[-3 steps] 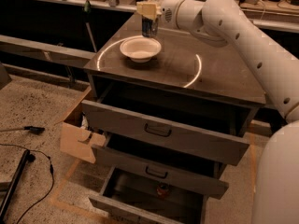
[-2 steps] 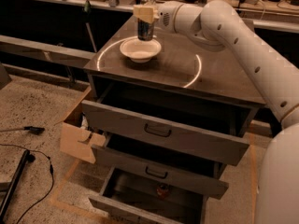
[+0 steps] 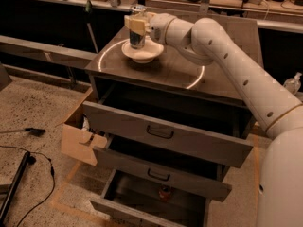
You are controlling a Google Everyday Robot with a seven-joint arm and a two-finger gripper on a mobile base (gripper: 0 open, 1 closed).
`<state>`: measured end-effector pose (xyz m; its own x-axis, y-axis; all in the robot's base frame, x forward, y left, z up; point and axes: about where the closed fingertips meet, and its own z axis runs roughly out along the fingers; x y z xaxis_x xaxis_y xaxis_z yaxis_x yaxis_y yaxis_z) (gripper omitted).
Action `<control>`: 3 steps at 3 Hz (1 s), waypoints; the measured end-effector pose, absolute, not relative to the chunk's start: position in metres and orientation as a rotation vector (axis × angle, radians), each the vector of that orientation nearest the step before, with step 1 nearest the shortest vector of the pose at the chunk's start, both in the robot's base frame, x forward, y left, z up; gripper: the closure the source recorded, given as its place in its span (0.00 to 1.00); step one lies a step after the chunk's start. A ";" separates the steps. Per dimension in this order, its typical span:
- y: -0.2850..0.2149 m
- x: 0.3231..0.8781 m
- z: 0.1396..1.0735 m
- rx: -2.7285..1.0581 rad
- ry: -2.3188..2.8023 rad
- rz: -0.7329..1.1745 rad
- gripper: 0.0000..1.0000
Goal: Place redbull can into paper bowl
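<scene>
Since the earlier frames the gripper has carried the redbull can from behind the paper bowl to over its middle. Its fingers are opening around the can's upper body. The can stands upright, with a silver top and a dark, shaded lower part, its base inside the bowl's flared off-white rim. Contact with the bowl floor cannot be determined. The bowl sits on the cabinet top, above three open drawers.

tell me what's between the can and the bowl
Nothing in the camera view: the gripper is releasing the can near its top, base just over the bowl.
</scene>
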<state>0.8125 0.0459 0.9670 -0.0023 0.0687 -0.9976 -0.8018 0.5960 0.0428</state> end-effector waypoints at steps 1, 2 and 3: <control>0.051 0.813 0.953 -0.721 1.389 0.735 0.31; 0.051 0.816 0.941 -0.759 1.370 0.686 0.07; 0.050 0.818 0.937 -0.784 1.354 0.654 0.00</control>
